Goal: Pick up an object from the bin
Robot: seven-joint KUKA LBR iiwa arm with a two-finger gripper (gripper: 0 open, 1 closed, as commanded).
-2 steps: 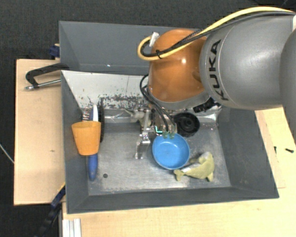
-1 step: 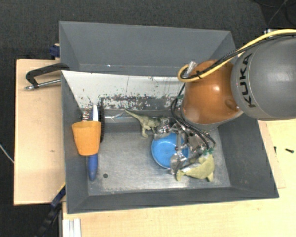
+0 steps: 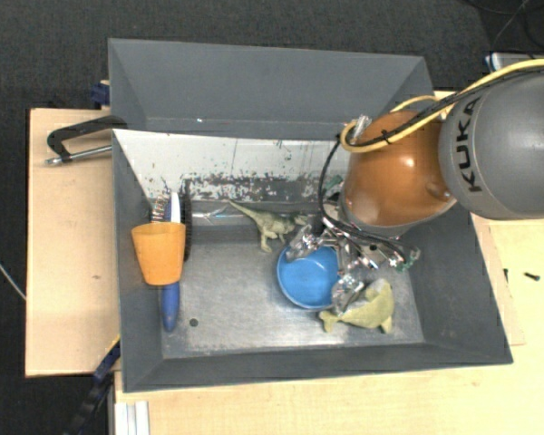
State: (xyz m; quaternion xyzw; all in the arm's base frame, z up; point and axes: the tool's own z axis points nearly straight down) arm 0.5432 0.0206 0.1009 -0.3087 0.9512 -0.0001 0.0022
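A grey arm [image 3: 503, 143] lettered KUKA carries an orange cover [image 3: 394, 178], yellow cable [image 3: 435, 111] and metal claw [image 3: 349, 256].

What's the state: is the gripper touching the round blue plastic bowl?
Cannot tell. In the camera view the gripper overlaps the right rim of the round blue plastic bowl; neither contact nor a gap shows plainly.
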